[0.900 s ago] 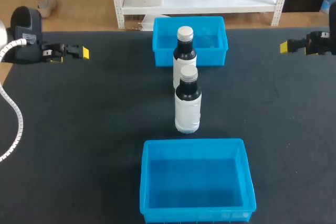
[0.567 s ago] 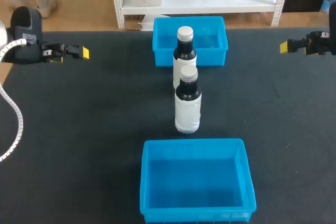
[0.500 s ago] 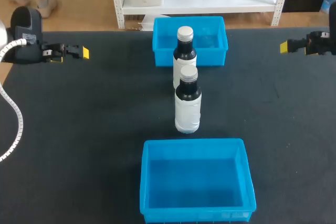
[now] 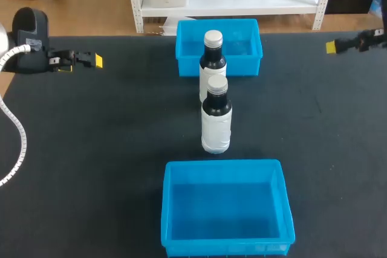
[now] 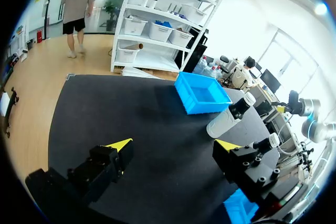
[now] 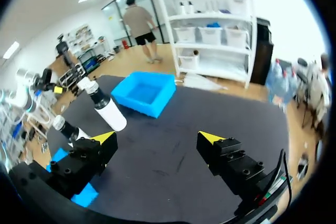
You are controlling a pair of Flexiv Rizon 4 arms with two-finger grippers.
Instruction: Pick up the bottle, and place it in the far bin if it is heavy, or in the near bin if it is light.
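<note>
Waiting at the pick step, I judge: no bottle is held yet. Matte black table (image 4: 91, 149). Rigid blue plastic near bin (image 4: 225, 164) and far bin (image 4: 188, 46), both rectangular and open-topped. Bottle (image 4: 216, 124) stands upright between the bins, with a second bottle (image 4: 213, 58) just behind it; both are cylindrical, with white bodies, dark necks and grey caps. Left gripper (image 4: 97, 60) and right gripper (image 4: 331, 46) sit at the table's sides, fingers spread wide, empty. Next move likely calls for reaching in and closing on the smooth body.

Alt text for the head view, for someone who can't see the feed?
Two upright bottles stand in line on the black table: the far bottle just before the far bin, the near bottle between it and the empty near bin. The left gripper and right gripper hang at opposite sides, touching nothing.
</note>
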